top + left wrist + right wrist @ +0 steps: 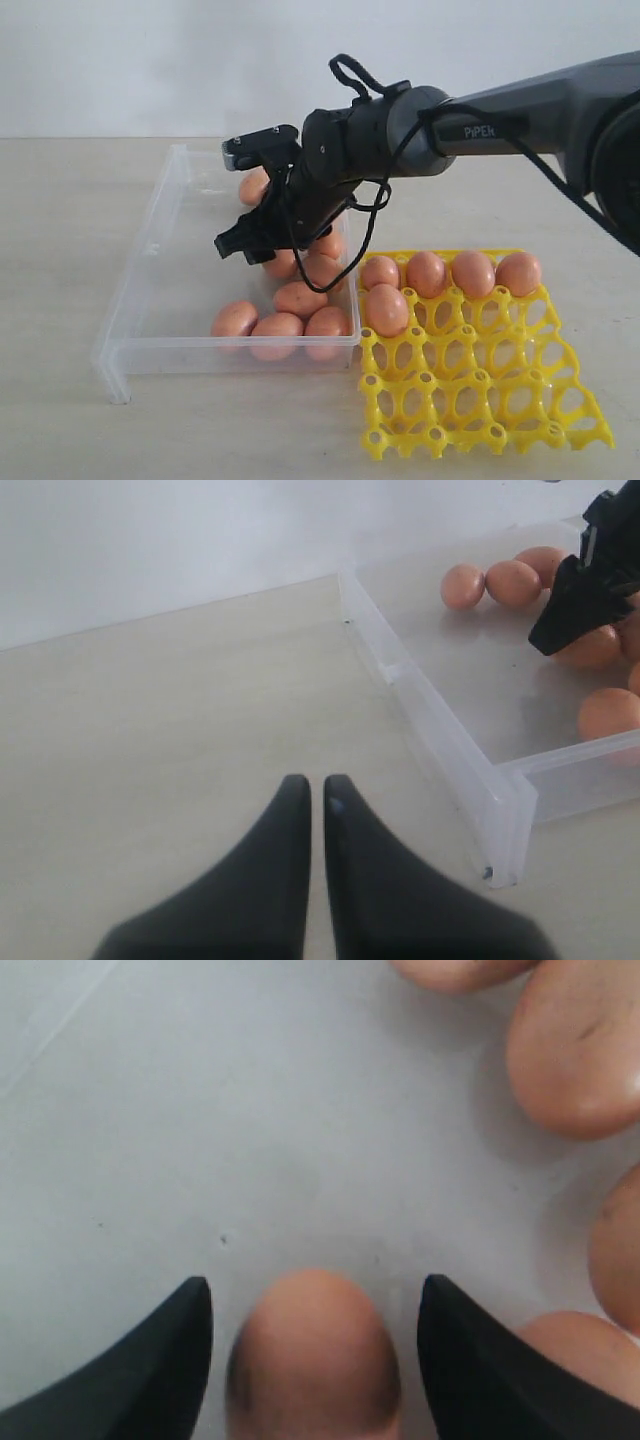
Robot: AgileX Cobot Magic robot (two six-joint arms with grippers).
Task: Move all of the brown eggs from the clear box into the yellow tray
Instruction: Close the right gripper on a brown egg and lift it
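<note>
Exterior view: the right gripper [245,242] reaches across the middle and hangs low over the clear box [150,255]. The box sits on the table [60,250], its near corner just beside the yellow tray [480,400]. The tray holds five brown eggs [425,272]: four along the far row, and one in the next row at the end nearest the box. More eggs lie in the box, clustered toward the tray side, some partly hidden behind the arm, so an exact count is not possible. This view does not show how the jaws stand. Right wrist view settles it: the fingers [150,1360] are spread wide, and one egg [312,1360] lies on the box floor between them with floor visible on each side, so nothing is gripped. Other eggs crowd one edge of that frame. Left wrist view: the left gripper [317,780], which does not appear in the exterior view, has its fingers drawn together to a thin slit and holds nothing. It is over bare table outside a corner of the box. This view also catches the right gripper side-on, above the eggs.
</note>
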